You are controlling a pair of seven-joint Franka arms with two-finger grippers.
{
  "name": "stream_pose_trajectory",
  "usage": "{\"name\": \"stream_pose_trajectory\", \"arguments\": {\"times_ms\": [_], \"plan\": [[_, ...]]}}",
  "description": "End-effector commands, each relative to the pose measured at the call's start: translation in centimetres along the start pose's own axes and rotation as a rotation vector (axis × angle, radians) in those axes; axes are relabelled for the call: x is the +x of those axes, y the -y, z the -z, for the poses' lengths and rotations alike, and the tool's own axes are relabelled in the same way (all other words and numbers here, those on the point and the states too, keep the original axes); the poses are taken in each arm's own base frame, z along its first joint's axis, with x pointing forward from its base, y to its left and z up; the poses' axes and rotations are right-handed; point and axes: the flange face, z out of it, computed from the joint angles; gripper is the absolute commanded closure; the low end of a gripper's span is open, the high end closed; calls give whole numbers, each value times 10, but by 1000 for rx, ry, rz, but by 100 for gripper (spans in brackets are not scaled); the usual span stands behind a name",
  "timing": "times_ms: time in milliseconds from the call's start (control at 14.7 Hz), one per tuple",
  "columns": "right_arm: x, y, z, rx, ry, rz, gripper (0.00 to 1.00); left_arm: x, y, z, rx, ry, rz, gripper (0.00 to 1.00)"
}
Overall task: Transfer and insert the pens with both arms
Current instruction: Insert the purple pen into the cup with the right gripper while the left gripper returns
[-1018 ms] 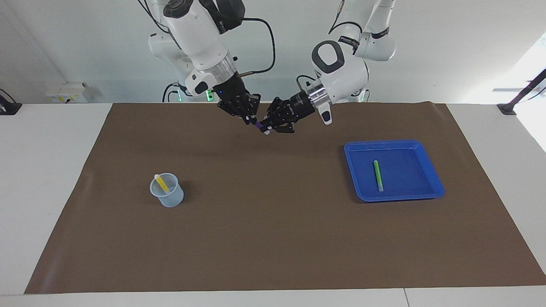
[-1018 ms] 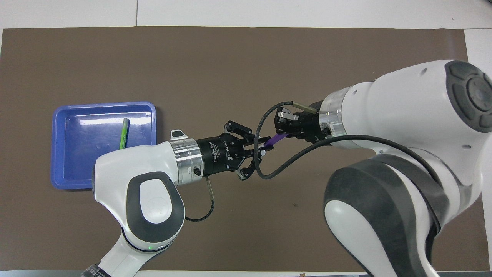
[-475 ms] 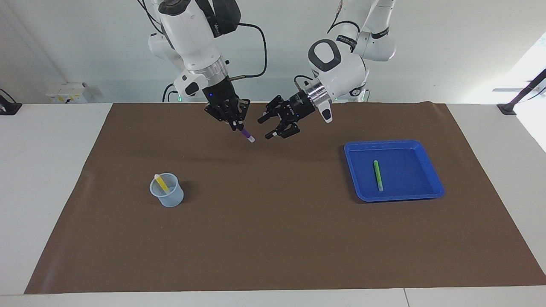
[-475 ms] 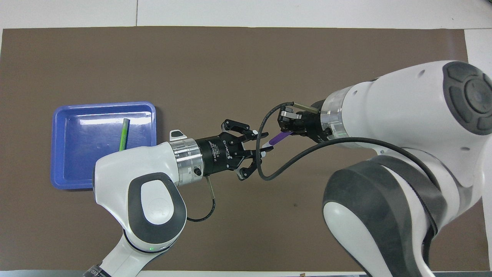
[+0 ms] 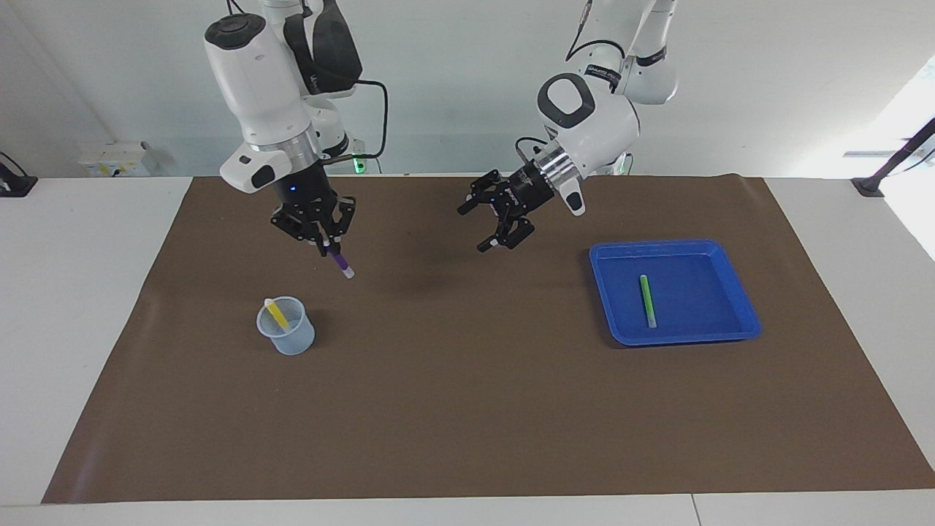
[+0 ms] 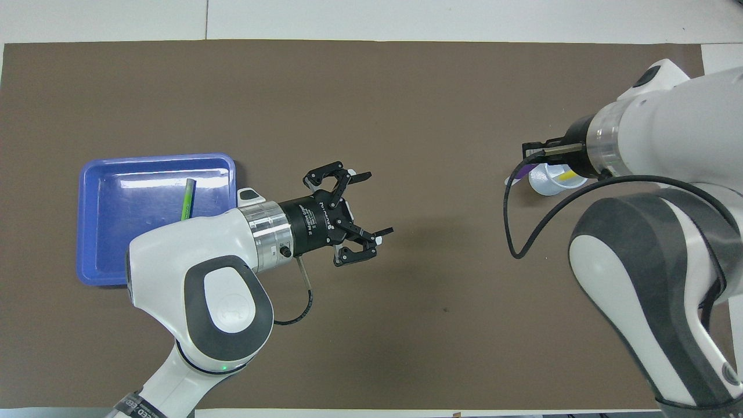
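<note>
one slim purple pen (image 5: 338, 261), whitish tip down, pinched by right gripper (image 5: 322, 239); left gripper (image 5: 488, 225) spread

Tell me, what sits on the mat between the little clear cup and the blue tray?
Nothing: in the facing view only bare brown mat lies between the clear plastic cup and the blue plastic tray.

Brown mat (image 5: 467, 409) covers most of the white table (image 5: 80, 292), blue tray (image 5: 730, 252) sits on it toward the left arm's end, clear plastic cup (image 5: 292, 340) stands upright on it toward the right arm's end, the two well apart.
</note>
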Motion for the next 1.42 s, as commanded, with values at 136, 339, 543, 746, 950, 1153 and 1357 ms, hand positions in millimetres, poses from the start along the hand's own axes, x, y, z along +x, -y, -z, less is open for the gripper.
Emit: {"name": "stream_pose_trajectory", "arguments": {"times_ms": [136, 339, 543, 746, 950, 1153, 1357], "plan": [[-5, -49, -29, -50, -43, 86, 100, 26, -32, 32, 187, -225, -249, 0], [-4, -74, -43, -59, -48, 118, 100, 37, -38, 37, 221, -424, -438, 0], [-14, -78, -61, -62, -46, 116, 100, 58, -52, 51, 328, -563, -656, 0], [-26, -77, -85, -62, -46, 118, 100, 81, -63, 72, 501, -556, -939, 0], [-39, -77, -108, -65, -63, 119, 100, 103, -80, 97, 656, -655, -1188, 0], [-45, -75, -116, -66, -70, 122, 100, 126, -98, 118, 798, -685, -1429, 0], [-43, -75, -115, -65, -73, 115, 26, 159, -119, 123, 862, -679, -1563, 0]]}}
